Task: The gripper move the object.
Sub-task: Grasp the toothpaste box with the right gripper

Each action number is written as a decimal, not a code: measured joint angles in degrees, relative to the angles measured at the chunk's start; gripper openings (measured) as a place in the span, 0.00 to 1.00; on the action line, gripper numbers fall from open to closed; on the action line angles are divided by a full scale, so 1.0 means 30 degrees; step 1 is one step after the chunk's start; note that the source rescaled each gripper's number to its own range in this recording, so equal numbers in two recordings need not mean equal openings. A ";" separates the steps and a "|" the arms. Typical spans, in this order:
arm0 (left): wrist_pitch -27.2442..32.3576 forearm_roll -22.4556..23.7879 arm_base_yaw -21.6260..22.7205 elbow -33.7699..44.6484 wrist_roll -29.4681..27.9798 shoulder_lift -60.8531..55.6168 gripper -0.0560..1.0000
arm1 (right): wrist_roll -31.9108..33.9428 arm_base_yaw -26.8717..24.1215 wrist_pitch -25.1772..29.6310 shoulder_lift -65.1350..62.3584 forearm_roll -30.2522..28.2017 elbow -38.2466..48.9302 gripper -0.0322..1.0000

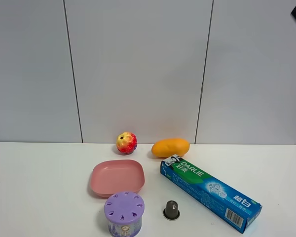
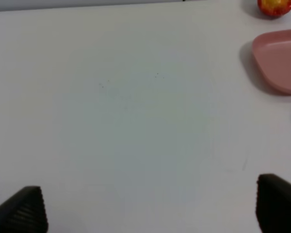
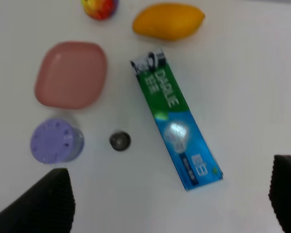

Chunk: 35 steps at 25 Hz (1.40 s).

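- The toothpaste box (image 1: 209,191) is a long cardboard carton, glossy green and blue with white lettering and a barcode at its near end. It lies flat and slantwise on the right half of the smooth white table (image 1: 39,187).
- Its far end is just beside a smooth orange mango (image 1: 170,147).
- The right gripper (image 3: 165,199) hangs above the box, its black fingers spread wide and holding nothing.
- The left gripper (image 2: 150,206) has ribbed black fingers, also wide apart and empty. It is over bare table at the left.
- Left of the box are a rounded-square pink plate (image 1: 117,177) and, nearer, a round purple canister (image 1: 124,213) with a slotted lid.
- A small dark capsule (image 1: 171,210) stands between the canister and the box, touching neither.
- A red-and-yellow apple (image 1: 127,142) sits by the far wall, left of the mango.
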 joint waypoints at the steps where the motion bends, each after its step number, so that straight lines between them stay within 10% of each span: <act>1: 0.0000 0.0000 0.0000 0.0000 0.0000 0.0000 1.00 | 0.0424 0.0559 0.0090 0.0587 -0.0757 -0.0018 0.94; 14: 0.0000 0.0000 0.0000 0.0000 0.0000 0.0000 1.00 | 0.3035 0.6753 -0.1748 0.8038 -0.7350 -0.0104 1.00; 35: 0.0000 0.0000 0.0000 0.0000 0.0000 0.0000 1.00 | 0.3923 0.7235 -0.5270 1.4799 -0.8168 -0.0119 1.00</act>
